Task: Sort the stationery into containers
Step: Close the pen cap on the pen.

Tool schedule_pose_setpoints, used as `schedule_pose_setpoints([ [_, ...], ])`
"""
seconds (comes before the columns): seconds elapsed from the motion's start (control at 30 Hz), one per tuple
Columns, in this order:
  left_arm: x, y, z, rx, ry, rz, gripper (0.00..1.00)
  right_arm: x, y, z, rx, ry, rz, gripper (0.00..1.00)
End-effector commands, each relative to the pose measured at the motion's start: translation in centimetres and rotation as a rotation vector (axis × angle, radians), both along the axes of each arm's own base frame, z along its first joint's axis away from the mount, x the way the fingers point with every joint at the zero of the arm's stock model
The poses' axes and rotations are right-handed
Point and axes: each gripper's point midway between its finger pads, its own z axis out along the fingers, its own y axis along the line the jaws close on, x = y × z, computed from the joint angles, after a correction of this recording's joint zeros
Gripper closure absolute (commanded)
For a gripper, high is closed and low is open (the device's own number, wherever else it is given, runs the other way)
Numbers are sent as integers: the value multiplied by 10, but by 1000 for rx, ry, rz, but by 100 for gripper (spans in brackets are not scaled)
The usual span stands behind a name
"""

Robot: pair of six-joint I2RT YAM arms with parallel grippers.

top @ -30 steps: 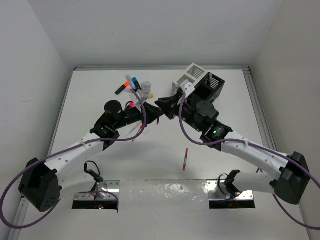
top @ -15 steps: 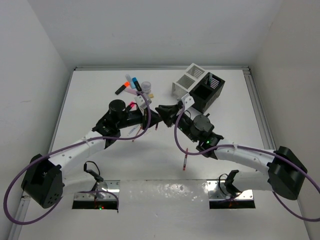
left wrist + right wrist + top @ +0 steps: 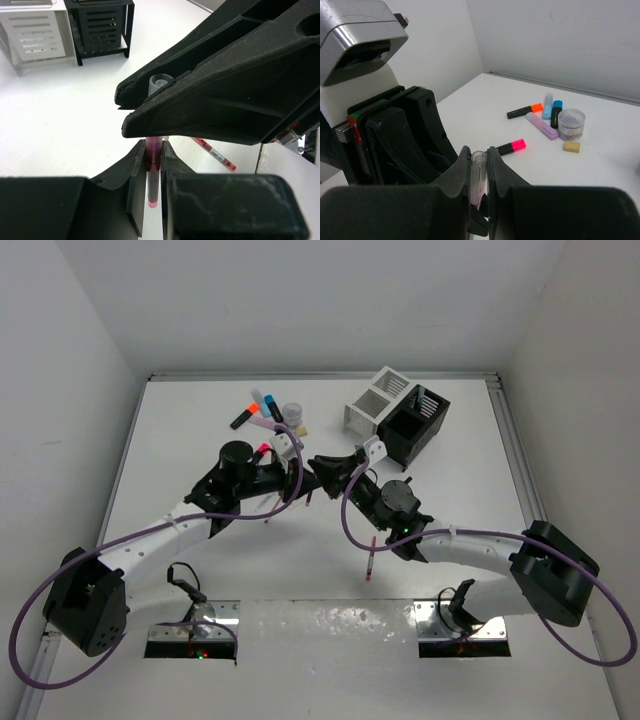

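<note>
The bench (image 3: 200, 570) is cut off at its near edge in the top view by the arm mounts. Where the two arms meet above its middle, their dark housings overlap and the handover point is hard to read from above.

A second ago the right arm (image 3: 470, 545) reached toward the boxes and its wrist covered part of them. It has since drawn back toward the near side and folded at the elbow, so the joined white box (image 3: 372, 405) and black box (image 3: 415, 422) at the far right now show whole. The left arm (image 3: 160, 530) has lowered slightly. It stretches from its base diagonally up and right, and the right arm bends back up and left to meet it.

The left end effector (image 3: 154, 147) is clamped on a clear pen (image 3: 153, 170) with pink ink inside. The right end effector (image 3: 478, 152) is closed on the same pen near its open upper end. The pen is held off the bench, between the two, left of the boxes.

A red pen (image 3: 371, 560) lies unmoved on the bench nearer the bases. At the far left sit an orange-tipped highlighter (image 3: 525, 110), a blue one (image 3: 556, 111), a lilac one (image 3: 541, 125), a pink-tipped one (image 3: 511, 146), the clear round container and the eraser (image 3: 571, 146) just beside it.
</note>
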Motion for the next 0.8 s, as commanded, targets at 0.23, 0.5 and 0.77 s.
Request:
schedule_pose_setpoints([
  [0.23,10,1,149,-283,-447,17,100,-48,-14,-159,-430,317,104,100],
  [0.5,11,1,147,-277,-441,23,100,-59,-14,-181,-457,353,90,100],
  [0.77,11,2,146,-277,-441,26,100,-65,-18,-190,-469,367,78,100],
])
